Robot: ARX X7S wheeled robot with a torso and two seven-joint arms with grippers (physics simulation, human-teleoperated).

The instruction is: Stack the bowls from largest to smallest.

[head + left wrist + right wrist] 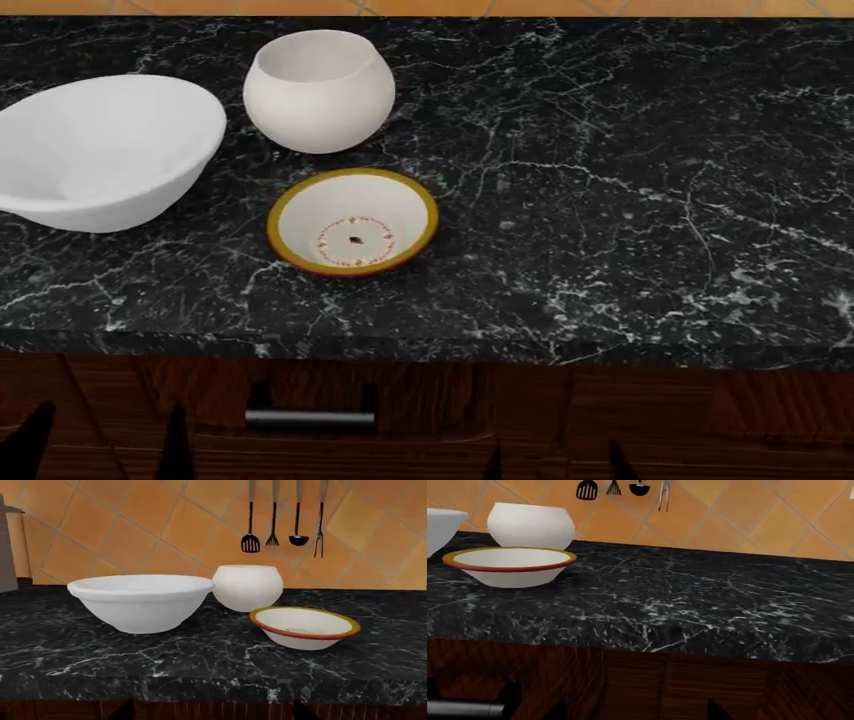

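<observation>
Both my grippers sit low before the wooden cabinet front (534, 410), jaws spread. Three white bowls (352, 222) unstacked on black marble counter (641, 200); orange tiled wall (133, 525).

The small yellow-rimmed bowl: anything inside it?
The small white bowl with the yellow rim holds no object; only its painted red-dotted ring and a dark centre mark show. The black marble counter beneath it is bare.

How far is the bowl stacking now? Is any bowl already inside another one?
Nothing is stacked yet. The wide plain white bowl, the deep rounded cream-white bowl and the small yellow-rimmed white bowl stand separately on the black marble counter. Neither end effector holds anything. All stacking remains.
</observation>
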